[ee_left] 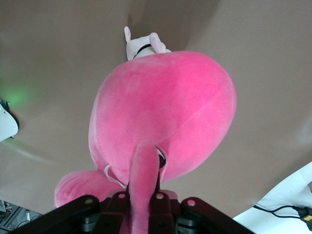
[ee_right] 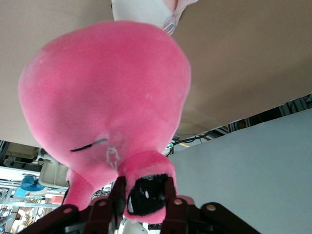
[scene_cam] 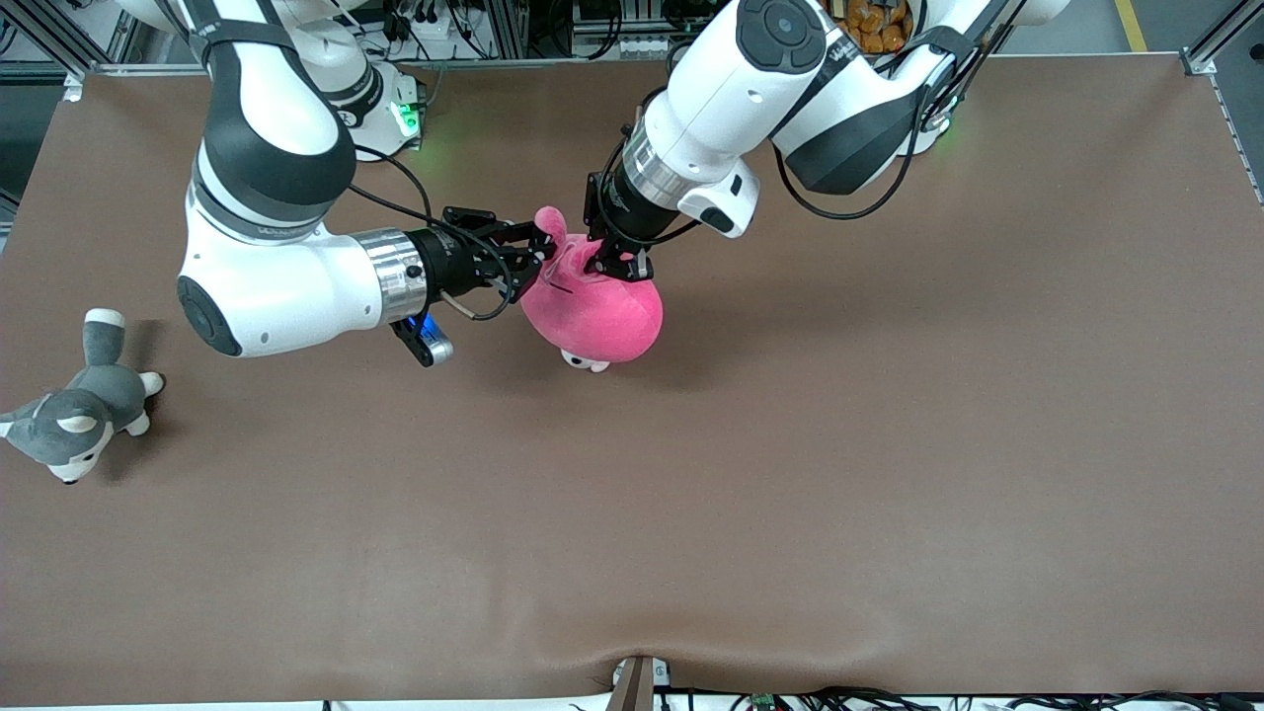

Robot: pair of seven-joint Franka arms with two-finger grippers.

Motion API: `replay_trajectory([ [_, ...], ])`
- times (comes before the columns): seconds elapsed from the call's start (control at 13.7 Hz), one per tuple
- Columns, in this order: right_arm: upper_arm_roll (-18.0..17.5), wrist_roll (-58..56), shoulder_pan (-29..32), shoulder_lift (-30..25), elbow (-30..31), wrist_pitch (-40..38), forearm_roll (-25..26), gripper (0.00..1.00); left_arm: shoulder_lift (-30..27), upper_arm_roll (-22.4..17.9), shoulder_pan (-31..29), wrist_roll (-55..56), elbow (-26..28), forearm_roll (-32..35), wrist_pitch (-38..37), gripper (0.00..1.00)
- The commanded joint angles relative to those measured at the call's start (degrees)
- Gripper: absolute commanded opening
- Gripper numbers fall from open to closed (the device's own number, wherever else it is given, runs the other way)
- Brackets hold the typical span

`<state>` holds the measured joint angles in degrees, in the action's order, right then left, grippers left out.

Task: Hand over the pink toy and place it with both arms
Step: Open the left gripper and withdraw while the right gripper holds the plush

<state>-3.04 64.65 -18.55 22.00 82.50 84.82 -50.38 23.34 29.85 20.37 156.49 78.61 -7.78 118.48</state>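
The pink toy (scene_cam: pixel 595 314) hangs in the air over the middle of the brown bench (scene_cam: pixel 790 474), between the two arms. The left gripper (scene_cam: pixel 620 265) comes down on it from above, its jaws pinched together on a floppy ear. The right gripper (scene_cam: pixel 531 259) reaches in level from the right arm's end, its jaws still closing on the toy.

The front view alone shows both arms at once, plus a grey husky (scene_cam: pixel 74 410) lying on the bench well apart, toward the right arm's end and nearer the camera.

The left wrist view looks down the toy's (ee_left: pixel 165 117) round back: the ear (ee_left: pixel 142 180) runs straight into the left gripper (ee_left: pixel 144 207), squeezed thin there. A small pale plush (ee_left: pixel 142 46) peeks out past the toy's body.

The right wrist view gives what the others hide: the toy's (ee_right: pixel 109 97) face side, with one half-closed black eye (ee_right: pixel 88 145) as a thin dark line, and the right gripper (ee_right: pixel 146 197) with the toy's open black eye, ringed in pink, showing between its fingers.
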Motion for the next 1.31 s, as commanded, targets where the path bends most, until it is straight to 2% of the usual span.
replay_trajectory([
  [0.0,0.2,0.0,-0.7,-0.7,1.4,1.4,-2.1,0.19,-0.2,0.4,0.0,4.3,-0.9,-0.9,-0.5,0.0],
  [0.07,0.2,0.0,-0.6,-0.5,1.4,1.4,-2.4,0.06,-0.2,0.4,0.1,4.3,-0.9,-0.9,-0.5,0.0],
  [0.15,0.2,0.1,-0.4,-0.4,1.4,1.3,-2.9,0.0,-0.2,0.4,0.1,4.3,-0.9,-0.9,-0.5,0.0],
  [0.29,0.2,0.2,-0.2,-0.2,1.4,1.3,-3.5,0.0,-0.3,0.2,-0.3,4.4,-0.9,-1.1,-0.6,0.0],
  [0.36,0.2,0.2,-0.1,-0.2,1.4,1.3,-3.5,0.0,-0.4,0.1,-0.4,4.3,-0.9,-1.1,-0.6,0.17],
  [0.51,0.4,0.2,0.6,-0.2,1.4,1.2,-3.5,0.0,-0.5,0.2,-1.2,4.3,-0.9,-1.0,-0.7,0.24],
  [0.58,0.5,0.2,1.4,-0.3,1.4,0.9,-3.4,0.0,-0.7,0.1,-1.3,4.3,-0.9,-0.8,-1.3,0.47],
  [0.66,0.5,0.1,2.8,-0.5,1.3,0.6,-3.3,0.0,-0.7,0.1,-1.7,4.1,-1.1,-0.5,-2.9,0.99],
  [0.88,0.5,-0.8,7.5,-0.6,0.7,-2.2,-3.1,0.0,-3.4,-0.1,-3.5,-4.8,-1.2,4.8,-9.4,1.0],
  [1.02,0.5,-4.5,11.1,-0.6,0.5,-4.3,-3.1,0.0,-4.6,-0.2,-6.7,-15.7,-2.3,4.9,-14.3,1.0],
  [1.24,0.7,-12.8,16.5,-0.2,0.6,-10.2,-2.1,0.0,-5.7,-0.3,-10.9,-28.4,-2.2,5.0,-17.4,1.0],
])
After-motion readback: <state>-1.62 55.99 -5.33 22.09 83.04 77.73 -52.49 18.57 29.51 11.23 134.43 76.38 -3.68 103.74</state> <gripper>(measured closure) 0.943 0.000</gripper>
